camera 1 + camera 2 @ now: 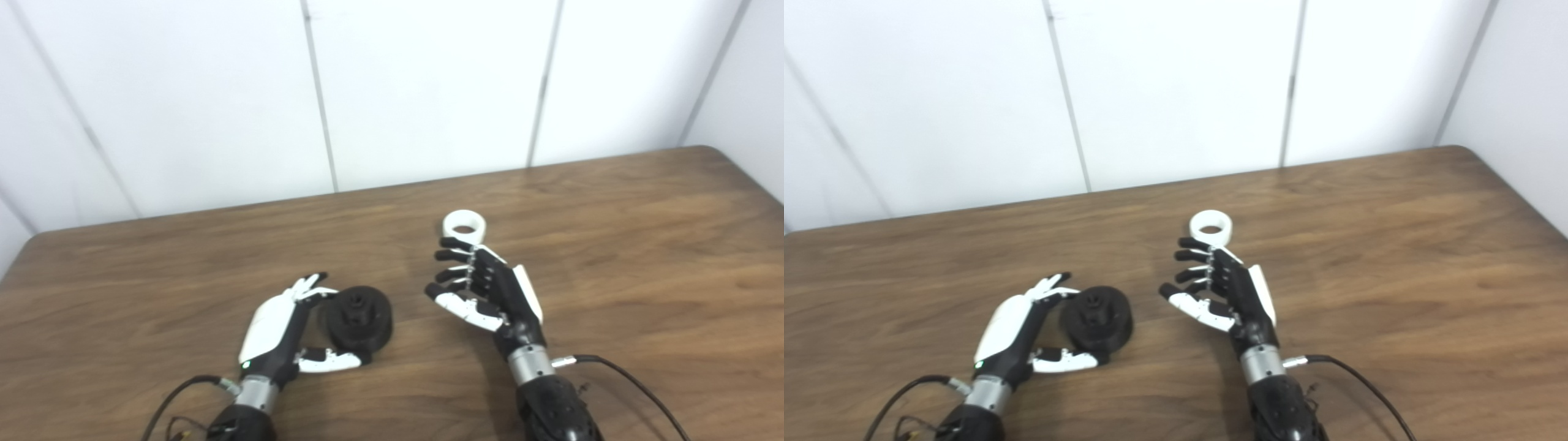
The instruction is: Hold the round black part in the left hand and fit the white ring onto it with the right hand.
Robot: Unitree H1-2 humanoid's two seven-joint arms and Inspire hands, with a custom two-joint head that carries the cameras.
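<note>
The round black part lies on the wooden table, tilted, with its hub facing up. My left hand is open around it, fingers at its far left edge and thumb under its near side, touching or nearly touching. The white ring lies flat on the table further back. My right hand is partly closed and empty, palm facing left, its fingertips just short of the ring. The part, the ring, left hand and right hand also show in the right eye view.
White panelled walls stand behind the table's far edge and along its right side. Cables run from both wrists toward the near edge, the right one lying on the table.
</note>
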